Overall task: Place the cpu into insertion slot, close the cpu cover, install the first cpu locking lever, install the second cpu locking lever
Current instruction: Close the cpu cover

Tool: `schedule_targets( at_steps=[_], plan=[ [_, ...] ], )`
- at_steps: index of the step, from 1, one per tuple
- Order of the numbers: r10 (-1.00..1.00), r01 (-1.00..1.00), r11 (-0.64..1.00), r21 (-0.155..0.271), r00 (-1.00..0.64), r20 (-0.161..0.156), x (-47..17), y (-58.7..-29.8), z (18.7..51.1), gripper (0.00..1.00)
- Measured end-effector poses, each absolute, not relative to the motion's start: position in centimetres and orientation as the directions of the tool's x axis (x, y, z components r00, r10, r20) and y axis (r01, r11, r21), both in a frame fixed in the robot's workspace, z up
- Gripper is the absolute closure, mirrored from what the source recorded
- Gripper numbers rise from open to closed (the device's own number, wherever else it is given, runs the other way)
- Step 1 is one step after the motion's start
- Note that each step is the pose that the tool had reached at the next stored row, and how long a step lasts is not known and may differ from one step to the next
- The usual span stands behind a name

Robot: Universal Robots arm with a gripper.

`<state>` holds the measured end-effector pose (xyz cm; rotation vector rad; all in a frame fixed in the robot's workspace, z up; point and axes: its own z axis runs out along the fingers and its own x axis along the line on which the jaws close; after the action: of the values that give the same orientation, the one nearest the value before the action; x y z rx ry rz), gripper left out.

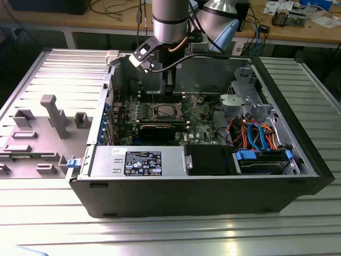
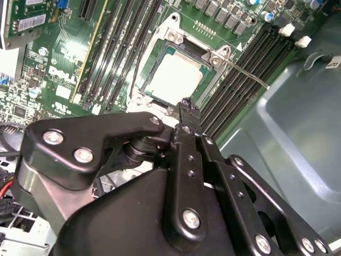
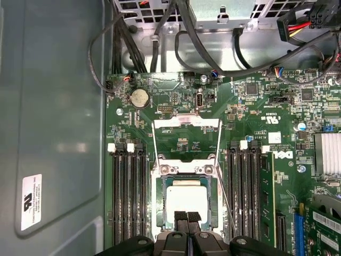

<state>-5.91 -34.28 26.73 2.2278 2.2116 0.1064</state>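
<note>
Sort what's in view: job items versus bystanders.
Job: cpu, sitting in the insertion slot; cpu cover; hand, nearest the cpu.
Lying about: coin battery, memory slots, power supply, blue cables.

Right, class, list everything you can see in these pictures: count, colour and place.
computer case: one, black, open, on the slatted metal table
motherboard: one, green, inside the case
cpu: one, silvery, lying in the insertion slot
cpu cover: one, silvery, raised open beside the slot
coin battery: one, silver, on the motherboard
cables: several, orange and blue, case's end at the exterior view's right
grey fixture: one, on the table, exterior view's left
gripper: one, black, shut, tip at the cpu's edge
</note>
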Motion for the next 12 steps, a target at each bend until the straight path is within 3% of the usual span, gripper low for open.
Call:
schedule_targets(
  at_steps=[5, 8, 12],
  plan=[
    [0.999, 0.999, -0.008, 0.046, 0.006, 0.047, -5.88, -34.27, 26.74, 0.89],
    [0.999, 1.000, -0.008, 0.016, 0.008, 0.043, -5.46, -34.26, 26.74, 0.89],
    [1.000, 1.000, -0.008, 0.005, 0.008, -0.003, -5.36, -34.16, 26.74, 0.89]
  ],
)
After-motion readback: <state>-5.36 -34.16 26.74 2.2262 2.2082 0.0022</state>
